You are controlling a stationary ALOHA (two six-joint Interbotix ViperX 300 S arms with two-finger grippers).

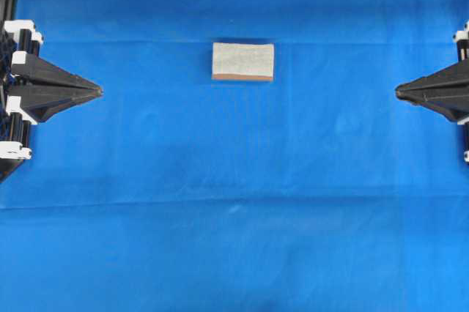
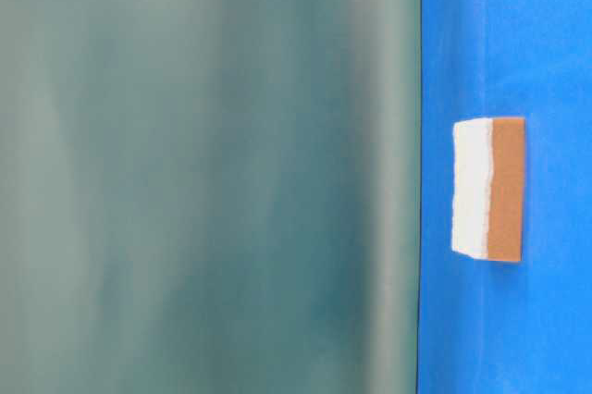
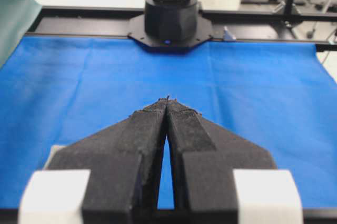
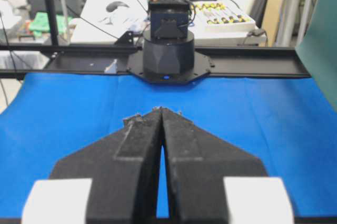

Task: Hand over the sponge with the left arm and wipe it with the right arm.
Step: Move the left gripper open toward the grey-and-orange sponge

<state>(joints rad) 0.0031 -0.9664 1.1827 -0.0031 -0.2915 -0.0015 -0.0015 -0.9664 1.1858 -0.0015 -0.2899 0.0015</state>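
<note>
Table w/ blue cloth (image 1: 146, 180) spread flat over it; only the sponge (image 1: 242, 60) lies on cloth, grey-white face up, near centre.

1. The sponge (image 1: 242, 61) lies flat on the bench (image 1: 234, 239), toward the far side of its middle in the overhead view.
2. The left pincer (image 1: 97, 91) sits well to the left of the sponge, tips pointing inward.
3. The right pincer (image 1: 399, 91) sits well to the right of the sponge, facing the left one.
4. Both pincers lie slightly nearer than the sponge.
</note>
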